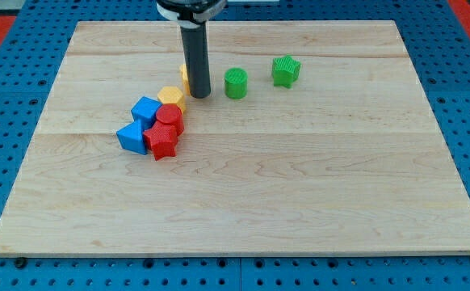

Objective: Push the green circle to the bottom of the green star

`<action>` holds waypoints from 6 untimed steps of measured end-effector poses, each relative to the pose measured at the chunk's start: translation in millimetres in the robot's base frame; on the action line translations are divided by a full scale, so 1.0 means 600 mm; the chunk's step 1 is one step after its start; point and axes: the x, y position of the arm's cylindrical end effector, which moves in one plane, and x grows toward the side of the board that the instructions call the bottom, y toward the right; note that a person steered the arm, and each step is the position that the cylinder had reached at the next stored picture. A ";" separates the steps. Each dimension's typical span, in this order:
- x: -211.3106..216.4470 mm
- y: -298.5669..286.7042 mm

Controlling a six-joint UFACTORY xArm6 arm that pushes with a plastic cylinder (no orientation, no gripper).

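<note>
The green circle [236, 83] is a short green cylinder on the wooden board, in the upper middle of the camera view. The green star [285, 71] lies to its right and slightly higher, a small gap apart. My tip [199, 96] is the lower end of the dark rod, just left of the green circle and not touching it. The rod hides part of a yellow block [184, 78] behind it.
A cluster sits left of my tip: a yellow block [171, 97], a red circle [169, 116], a red star [163, 142], a blue cube [145, 108] and a blue triangle-like block [130, 136]. The wooden board [300, 186] lies on a blue pegboard.
</note>
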 end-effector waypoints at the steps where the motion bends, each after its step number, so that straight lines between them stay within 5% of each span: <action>1: -0.056 0.007; 3: -0.027 0.118; 6: 0.019 0.038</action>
